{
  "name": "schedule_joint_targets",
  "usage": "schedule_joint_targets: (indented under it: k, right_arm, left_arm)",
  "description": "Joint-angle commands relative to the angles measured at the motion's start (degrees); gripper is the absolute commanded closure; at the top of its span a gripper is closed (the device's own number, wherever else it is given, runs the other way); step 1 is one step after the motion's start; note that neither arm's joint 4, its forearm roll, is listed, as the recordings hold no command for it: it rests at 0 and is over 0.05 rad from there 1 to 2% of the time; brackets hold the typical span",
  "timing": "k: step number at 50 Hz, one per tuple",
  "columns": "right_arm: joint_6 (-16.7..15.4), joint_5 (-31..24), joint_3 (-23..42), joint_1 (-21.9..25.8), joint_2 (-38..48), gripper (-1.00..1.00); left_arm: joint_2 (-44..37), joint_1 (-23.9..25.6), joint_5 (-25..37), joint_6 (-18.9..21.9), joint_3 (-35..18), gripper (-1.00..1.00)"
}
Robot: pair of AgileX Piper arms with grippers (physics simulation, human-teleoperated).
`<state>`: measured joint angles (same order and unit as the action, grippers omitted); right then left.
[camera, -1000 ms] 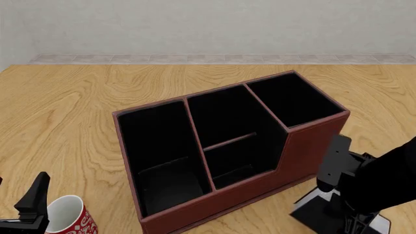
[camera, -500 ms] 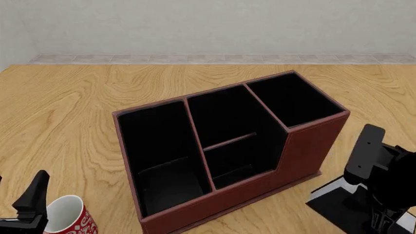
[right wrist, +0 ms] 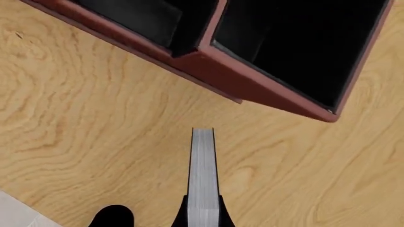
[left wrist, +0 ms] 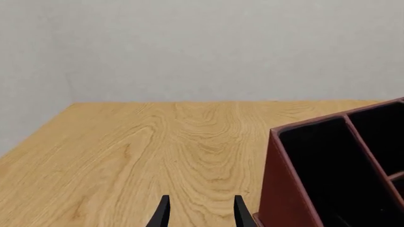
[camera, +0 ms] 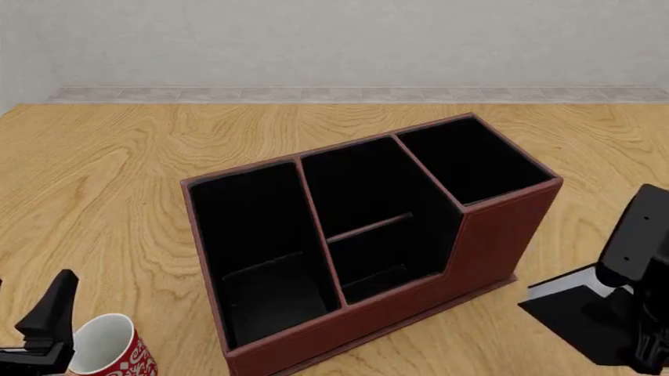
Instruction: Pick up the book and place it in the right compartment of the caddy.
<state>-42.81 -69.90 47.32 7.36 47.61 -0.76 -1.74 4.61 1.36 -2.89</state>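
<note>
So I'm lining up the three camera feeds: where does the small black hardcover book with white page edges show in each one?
Front view: the small black hardcover book sits at the lower right, held by the right gripper, beside the caddy.
Right wrist view: the book is centred low, white page edges facing the camera, clamped.
Left wrist view: not in it.
Shared landmark: the reddish-brown leather-look caddy.

Right gripper (right wrist: 203, 215) clamped, jaws tight; left gripper (left wrist: 199, 215) parted.

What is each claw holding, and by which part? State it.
The right claw clamps the book across its covers, at one end. The left claw holds nothing.
</note>
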Motion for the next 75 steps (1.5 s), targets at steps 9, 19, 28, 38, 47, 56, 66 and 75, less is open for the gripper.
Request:
schedule_joint_targets:
  k: [9,19,28,38,47,56,66,75]
  right_arm:
    - [-3.9,0.0,7.1,-5.5,-1.2,1.0]
    - [-7.6,0.0,9.9,-9.7,-1.1,1.0]
    - [-10.4,0.0,12.0,-12.3,-1.1,1.0]
    - [-10.8,0.0,16.1,-11.5,-0.7,1.0]
    - [-11.6,0.0,19.2,-11.0,0.2,1.0]
    - [-13.0,0.0,22.8,-10.2,1.4,1.0]
    - [-14.1,0.0,25.7,-9.8,2.8,1.0]
    - [-14.3,0.0,29.1,-8.4,4.8,1.0]
  left_arm:
    - [-0.6,0.5,0.1,-0.1,-1.0,-1.0]
    - [-0.6,0.8,0.7,0.2,-1.3,-1.0]
    - [-0.3,0.5,0.7,-0.1,-1.0,-1.0]
    - [0.4,0.8,1.1,-0.5,-0.4,-1.0]
    - [0.6,0.5,1.4,-0.5,-0.7,-1.0]
    - [0.5,0.4,1.7,-0.6,-1.1,-1.0]
    - [0.6,0.0,2.2,-0.6,-1.6,-1.0]
    - [0.6,0.1,2.6,-0.6,-2.0,-1.0]
